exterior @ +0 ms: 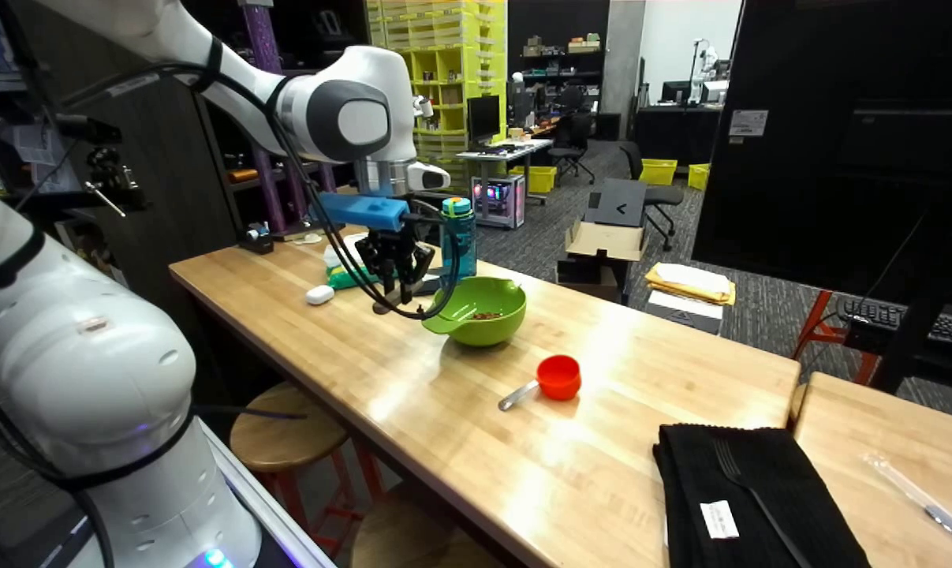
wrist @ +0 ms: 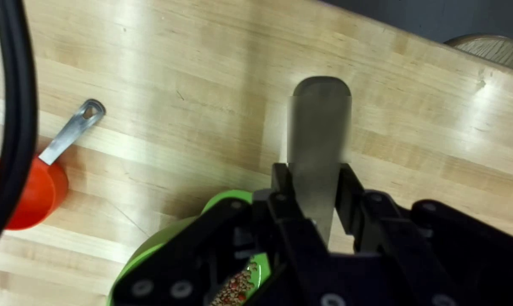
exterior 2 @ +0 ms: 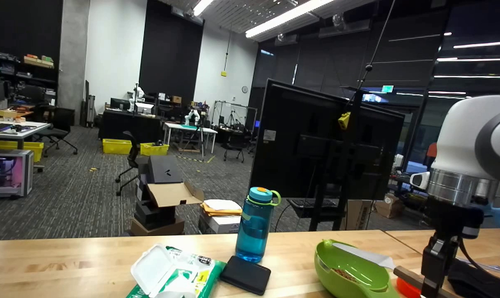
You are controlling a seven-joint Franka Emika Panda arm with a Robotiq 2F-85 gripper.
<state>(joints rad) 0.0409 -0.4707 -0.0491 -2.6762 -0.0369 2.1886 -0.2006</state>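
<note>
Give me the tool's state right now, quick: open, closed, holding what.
Tool: closed, holding the brown handle of what looks like a knife.

Cameras are looking down over the worktop [exterior: 444,418] in an exterior view, almost level past the blue bottle [exterior 2: 254,225] in an exterior view, and closely down past the pincer [wrist: 315,174] in the wrist view, all sharing the green bowl [exterior: 491,334].
</note>
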